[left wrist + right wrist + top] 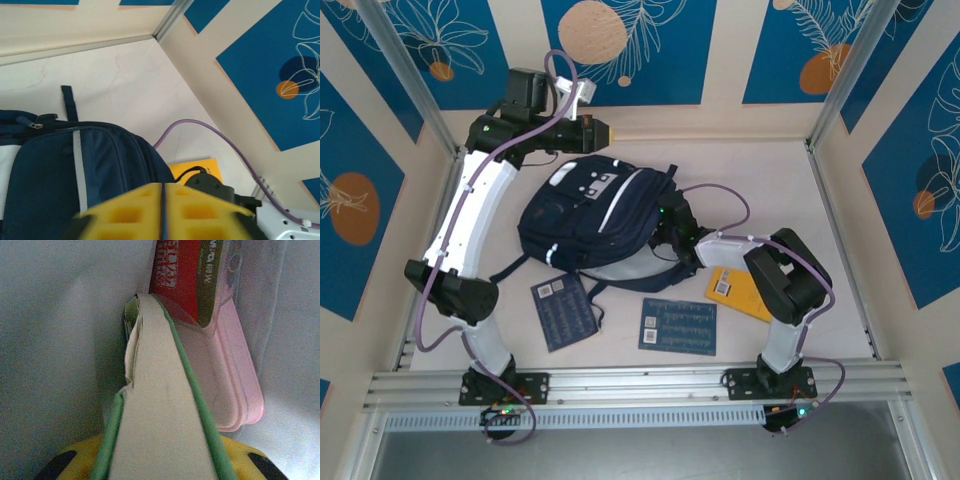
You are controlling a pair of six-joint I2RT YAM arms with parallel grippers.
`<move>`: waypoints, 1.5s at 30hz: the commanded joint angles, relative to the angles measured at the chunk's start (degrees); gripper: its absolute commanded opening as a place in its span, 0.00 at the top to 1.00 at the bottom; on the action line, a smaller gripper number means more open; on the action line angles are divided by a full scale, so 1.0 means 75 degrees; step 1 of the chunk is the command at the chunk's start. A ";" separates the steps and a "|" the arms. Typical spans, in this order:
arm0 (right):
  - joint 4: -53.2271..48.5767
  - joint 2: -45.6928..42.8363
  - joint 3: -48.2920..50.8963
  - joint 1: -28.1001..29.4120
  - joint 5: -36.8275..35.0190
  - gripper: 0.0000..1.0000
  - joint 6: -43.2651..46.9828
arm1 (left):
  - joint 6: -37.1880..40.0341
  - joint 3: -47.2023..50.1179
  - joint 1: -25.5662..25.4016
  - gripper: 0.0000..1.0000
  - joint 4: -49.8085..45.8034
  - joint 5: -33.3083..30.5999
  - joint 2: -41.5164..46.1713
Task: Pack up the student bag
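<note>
Yellow fingertips of our left gripper are pressed together with nothing between them, held over the far end of the student bag, which lies mid-table. Near its front edge we see a dark blue booklet and a second booklet. Our right gripper is inside the bag, clamped on a green-covered book beside a pink case and a red box. Further right lies a yellow book.

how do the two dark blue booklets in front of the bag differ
The left booklet is narrower and lies portrait, skewed; the right booklet is wider, landscape and nearly straight. Both are navy, flat, with a white label.
</note>
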State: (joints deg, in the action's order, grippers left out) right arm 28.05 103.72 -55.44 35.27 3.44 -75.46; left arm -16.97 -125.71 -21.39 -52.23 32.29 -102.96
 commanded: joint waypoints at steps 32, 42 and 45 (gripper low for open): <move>0.0795 0.0024 -0.0132 0.0044 0.0314 1.00 -0.0423 | 0.1349 0.2951 -0.2169 1.00 -0.0584 -0.4370 -0.0500; 0.0811 -0.0034 -0.0016 -0.0070 0.0314 1.00 -0.0404 | 0.1322 0.2359 -0.2006 1.00 -0.0538 -0.4246 0.0327; 0.0823 -0.0081 0.0065 -0.0159 0.0350 1.00 -0.0416 | 0.1197 0.2284 -0.1775 1.00 -0.0380 -0.4136 0.0752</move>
State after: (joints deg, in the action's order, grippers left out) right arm 31.88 105.49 -55.48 34.57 4.99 -79.07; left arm -8.01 -105.62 -37.08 -57.89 3.27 -102.52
